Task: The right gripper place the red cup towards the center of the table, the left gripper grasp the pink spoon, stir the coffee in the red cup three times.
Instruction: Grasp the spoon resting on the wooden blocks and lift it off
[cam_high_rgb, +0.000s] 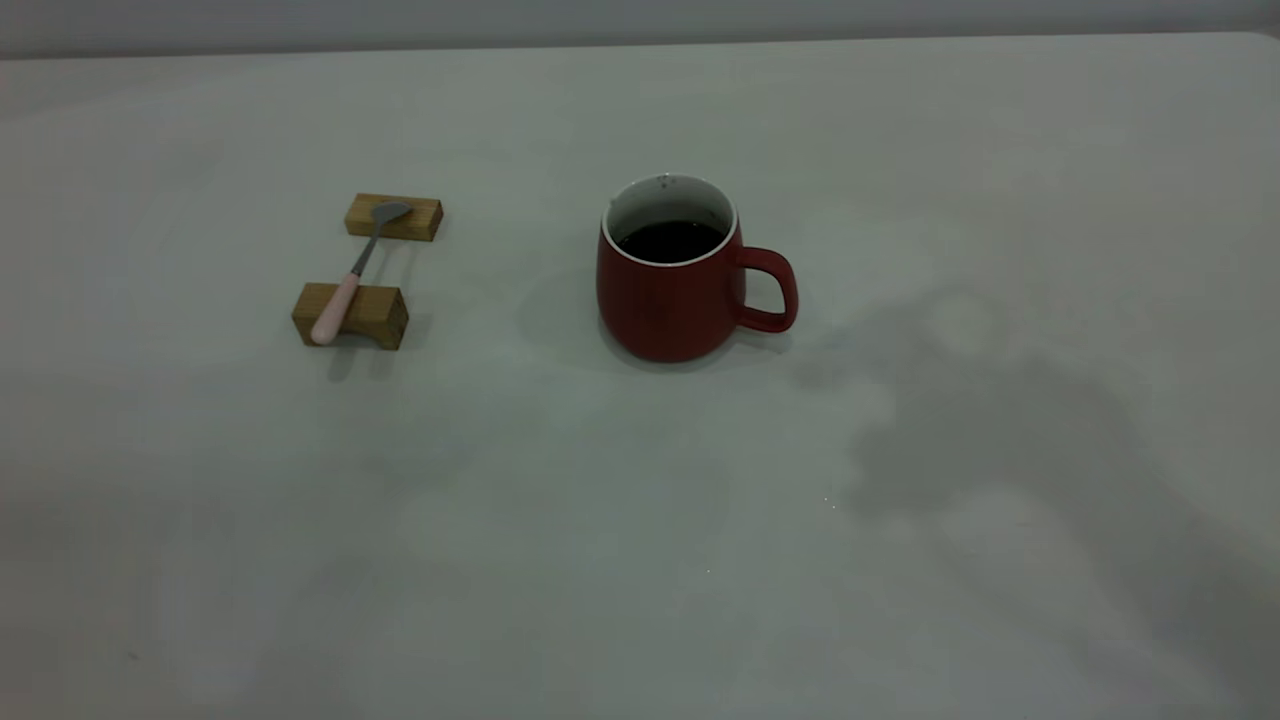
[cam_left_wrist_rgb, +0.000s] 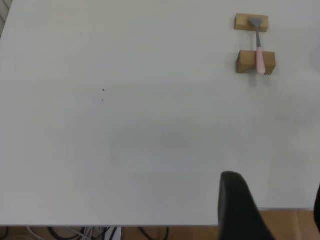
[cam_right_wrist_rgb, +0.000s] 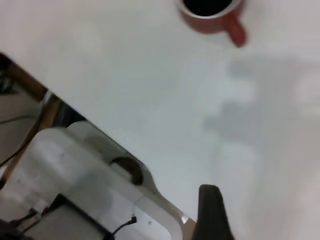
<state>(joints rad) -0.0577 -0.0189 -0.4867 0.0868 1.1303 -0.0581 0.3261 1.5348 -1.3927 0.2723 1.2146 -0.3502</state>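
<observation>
The red cup (cam_high_rgb: 665, 300) stands upright near the middle of the table (cam_high_rgb: 600, 560), handle to the right, with dark coffee (cam_high_rgb: 670, 241) inside. Left of it, the pink spoon (cam_high_rgb: 355, 270) lies across two wooden blocks, bowl on the far one. Neither gripper shows in the exterior view. My left gripper (cam_left_wrist_rgb: 275, 200) hovers open over the table's near edge, far from the spoon (cam_left_wrist_rgb: 259, 50). My right gripper (cam_right_wrist_rgb: 272, 200) is open and empty beside the table's edge, with one finger (cam_right_wrist_rgb: 212, 212) showing. The cup (cam_right_wrist_rgb: 212, 22) is far ahead of it.
Two tan wooden blocks (cam_high_rgb: 393, 217) (cam_high_rgb: 350, 315) carry the spoon. An arm's shadow (cam_high_rgb: 1000, 440) falls on the table right of the cup. Cables (cam_left_wrist_rgb: 75, 233) hang below the table edge. A white mount (cam_right_wrist_rgb: 90, 170) sits beside the table on the right arm's side.
</observation>
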